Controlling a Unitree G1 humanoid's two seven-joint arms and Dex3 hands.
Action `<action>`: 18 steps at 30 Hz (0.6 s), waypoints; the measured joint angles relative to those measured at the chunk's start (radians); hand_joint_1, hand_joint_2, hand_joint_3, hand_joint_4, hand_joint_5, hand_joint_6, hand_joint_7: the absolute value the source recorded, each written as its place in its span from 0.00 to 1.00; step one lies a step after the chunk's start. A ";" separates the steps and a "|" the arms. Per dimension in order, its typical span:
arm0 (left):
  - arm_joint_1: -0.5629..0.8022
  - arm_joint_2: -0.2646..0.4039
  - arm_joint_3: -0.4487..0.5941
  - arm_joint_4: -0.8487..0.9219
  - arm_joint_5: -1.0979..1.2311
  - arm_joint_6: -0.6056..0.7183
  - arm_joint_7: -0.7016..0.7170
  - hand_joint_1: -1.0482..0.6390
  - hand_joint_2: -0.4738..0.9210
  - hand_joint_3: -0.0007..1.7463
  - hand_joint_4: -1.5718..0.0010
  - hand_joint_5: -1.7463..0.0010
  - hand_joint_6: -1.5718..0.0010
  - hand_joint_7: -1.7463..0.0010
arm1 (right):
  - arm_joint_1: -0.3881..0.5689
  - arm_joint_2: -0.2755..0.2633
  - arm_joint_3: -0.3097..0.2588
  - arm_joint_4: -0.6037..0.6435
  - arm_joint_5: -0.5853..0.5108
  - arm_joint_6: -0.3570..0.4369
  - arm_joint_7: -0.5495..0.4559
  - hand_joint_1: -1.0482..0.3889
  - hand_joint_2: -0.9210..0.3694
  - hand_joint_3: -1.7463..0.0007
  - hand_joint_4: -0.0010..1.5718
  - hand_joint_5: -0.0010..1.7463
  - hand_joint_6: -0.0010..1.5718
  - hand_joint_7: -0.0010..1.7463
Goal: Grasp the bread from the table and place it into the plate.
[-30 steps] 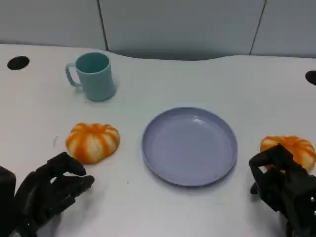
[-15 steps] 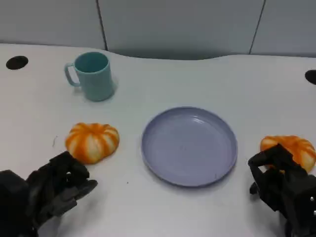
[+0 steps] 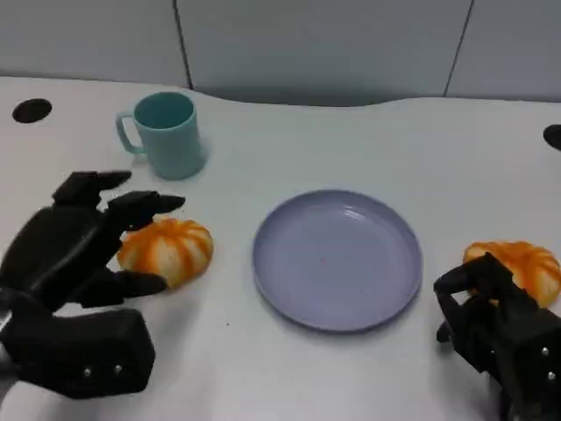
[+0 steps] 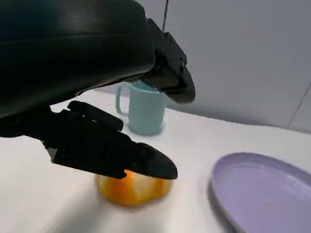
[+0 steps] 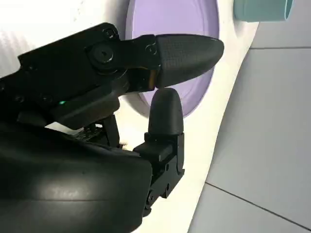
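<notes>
Left hand [image 3: 83, 254] has risen from the near-left edge of the table [image 3: 351, 140] and come forward over the left bread [image 3: 166, 252]; fingers spread, holding nothing, fingertips [image 3: 149, 203] above the bread's far-left side, thumb by its near side. Contact with the bread can't be told. Left wrist view shows the fingers [image 4: 121, 155] just over the orange bread [image 4: 133, 187], gap unclear.

Bread sits on the table, left of the purple plate [image 3: 337, 260], near but apart, open table between them. Round, ribbed bun, no clear long axis; ribs run out from its top centre.

Teal cup [image 3: 165, 134] stands upright toward the far-left corner, handle to the left, well apart from the bread.

Right hand [image 3: 491, 320] unchanged at the near-right edge, fingers curled in, nothing in them, just in front of a second bread [image 3: 521, 263] at the right edge. Plate is empty, bare table between it and both breads.
</notes>
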 measured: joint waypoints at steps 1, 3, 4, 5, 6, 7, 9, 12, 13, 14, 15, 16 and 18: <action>-0.020 0.015 -0.018 -0.001 0.042 0.024 -0.005 0.16 0.99 0.02 1.00 0.97 0.92 1.00 | -0.001 0.001 0.001 0.000 -0.001 0.000 -0.001 0.56 0.00 0.76 0.39 1.00 0.23 0.97; -0.067 0.037 -0.058 0.006 0.099 0.060 -0.019 0.15 0.98 0.01 1.00 0.99 0.93 1.00 | -0.002 0.001 0.003 0.003 -0.002 0.000 -0.003 0.55 0.00 0.76 0.38 1.00 0.22 0.96; -0.090 0.043 -0.077 0.015 0.114 0.073 -0.028 0.15 0.99 0.01 1.00 0.99 0.94 1.00 | -0.003 0.001 0.003 0.004 -0.002 0.000 -0.003 0.55 0.00 0.76 0.38 1.00 0.22 0.96; -0.111 0.046 -0.092 0.026 0.125 0.082 -0.036 0.15 0.99 0.01 1.00 0.99 0.95 1.00 | -0.004 0.003 0.004 0.005 -0.001 0.000 -0.003 0.55 0.00 0.76 0.38 1.00 0.22 0.96; -0.123 0.050 -0.105 0.032 0.132 0.090 -0.038 0.14 0.98 0.01 1.00 1.00 0.96 1.00 | -0.005 0.004 0.005 0.005 -0.001 0.000 -0.003 0.55 0.00 0.76 0.38 1.00 0.22 0.96; -0.147 0.050 -0.122 0.062 0.133 0.089 -0.041 0.14 0.98 0.01 1.00 1.00 0.97 1.00 | -0.003 0.004 0.004 0.006 -0.001 -0.001 -0.003 0.56 0.00 0.76 0.38 1.00 0.23 0.96; -0.223 0.046 -0.171 0.171 0.132 0.085 -0.071 0.13 0.99 0.01 1.00 1.00 0.99 1.00 | -0.006 0.004 0.005 0.007 -0.001 -0.002 -0.004 0.56 0.00 0.76 0.39 1.00 0.23 0.96; -0.333 0.033 -0.220 0.332 0.114 0.088 -0.138 0.12 0.99 0.00 1.00 1.00 1.00 1.00 | -0.008 0.005 0.008 0.010 -0.001 -0.005 -0.005 0.56 0.00 0.77 0.39 1.00 0.23 0.96; -0.356 0.030 -0.230 0.361 0.103 0.087 -0.146 0.12 0.98 0.00 1.00 1.00 1.00 1.00 | -0.008 0.005 0.008 0.012 -0.001 -0.006 -0.006 0.56 0.00 0.76 0.38 1.00 0.23 0.96; -0.388 0.021 -0.241 0.405 0.094 0.086 -0.158 0.12 0.98 0.00 1.00 1.00 1.00 1.00 | -0.005 0.004 0.007 0.012 -0.001 -0.005 -0.007 0.56 0.00 0.76 0.38 1.00 0.23 0.96; -0.433 0.004 -0.257 0.466 0.088 0.090 -0.186 0.12 0.97 0.00 1.00 1.00 1.00 1.00 | -0.005 0.003 0.006 0.012 -0.001 -0.003 -0.008 0.56 0.00 0.76 0.38 1.00 0.23 0.96; -0.480 -0.017 -0.273 0.536 0.086 0.104 -0.217 0.12 0.97 0.00 1.00 1.00 1.00 1.00 | -0.007 0.003 0.008 0.012 -0.003 -0.002 -0.008 0.57 0.00 0.76 0.39 1.00 0.23 0.96; -0.558 -0.052 -0.301 0.666 0.076 0.126 -0.259 0.13 0.94 0.00 1.00 1.00 0.99 0.99 | -0.008 0.003 0.013 0.012 -0.010 -0.004 -0.008 0.55 0.00 0.76 0.39 1.00 0.23 0.96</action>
